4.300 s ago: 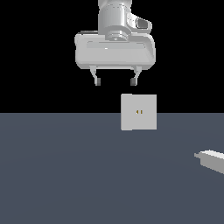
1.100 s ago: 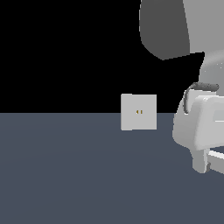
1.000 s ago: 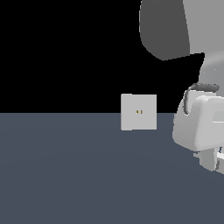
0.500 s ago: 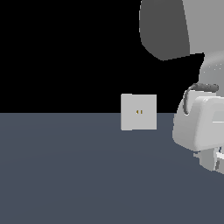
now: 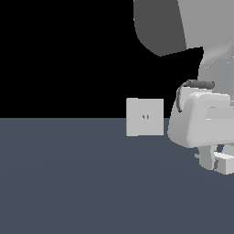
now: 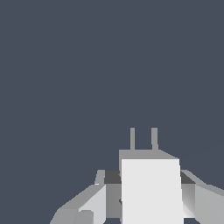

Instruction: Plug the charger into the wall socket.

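Observation:
The wall socket (image 5: 145, 117), a light grey square plate with two tiny yellowish slots, stands upright on the dark floor in the middle of the exterior view. My gripper (image 5: 217, 162) is low at the exterior view's right, well apart from the socket. Its big white hand hides most of the charger (image 5: 225, 163), of which only a small white block shows by the floor. In the wrist view the charger (image 6: 151, 188) sits between my fingers (image 6: 89, 205), which press on both its sides. Its two prongs (image 6: 143, 138) point away from the hand.
The dark grey floor (image 5: 68, 183) stretches across the exterior view, under a black background. My arm's grey link (image 5: 160, 27) fills the upper right of that view. Nothing else lies on the floor.
About a second ago the hand was slightly lower and further right. In the last half second it has moved slightly left and up with the charger. The socket has stayed in place.

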{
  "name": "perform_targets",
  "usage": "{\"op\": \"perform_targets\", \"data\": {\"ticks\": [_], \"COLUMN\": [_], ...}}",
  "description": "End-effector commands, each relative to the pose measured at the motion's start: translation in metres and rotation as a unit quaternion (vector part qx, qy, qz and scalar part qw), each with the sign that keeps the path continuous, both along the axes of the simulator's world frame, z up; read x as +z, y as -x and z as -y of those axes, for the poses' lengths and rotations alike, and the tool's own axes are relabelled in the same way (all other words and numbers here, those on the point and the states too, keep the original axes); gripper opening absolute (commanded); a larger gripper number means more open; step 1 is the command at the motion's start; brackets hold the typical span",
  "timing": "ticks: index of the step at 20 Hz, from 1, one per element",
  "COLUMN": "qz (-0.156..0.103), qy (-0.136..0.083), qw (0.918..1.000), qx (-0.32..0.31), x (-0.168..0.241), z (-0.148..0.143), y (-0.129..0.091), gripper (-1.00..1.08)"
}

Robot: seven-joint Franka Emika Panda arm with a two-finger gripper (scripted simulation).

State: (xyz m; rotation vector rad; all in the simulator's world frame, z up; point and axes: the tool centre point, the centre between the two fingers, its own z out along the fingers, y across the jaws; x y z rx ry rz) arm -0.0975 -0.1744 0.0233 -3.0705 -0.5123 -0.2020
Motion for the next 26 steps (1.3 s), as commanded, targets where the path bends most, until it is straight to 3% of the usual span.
{"op": "perform_targets", "data": {"ticks": [1, 15, 26], "qz": [0.001, 0.001, 0.0], "qy": [0.0, 0.0, 0.0], "qw": [1.0, 0.9959, 0.9925], "qx": [-0.01, -0.091, -0.122], "x": [0.006, 0.056, 0.076], "z": [-0.008, -0.069, -0.091], "y": [-0.002, -0.027, -0.04], "gripper": [-1.0, -1.0, -1.0]}}
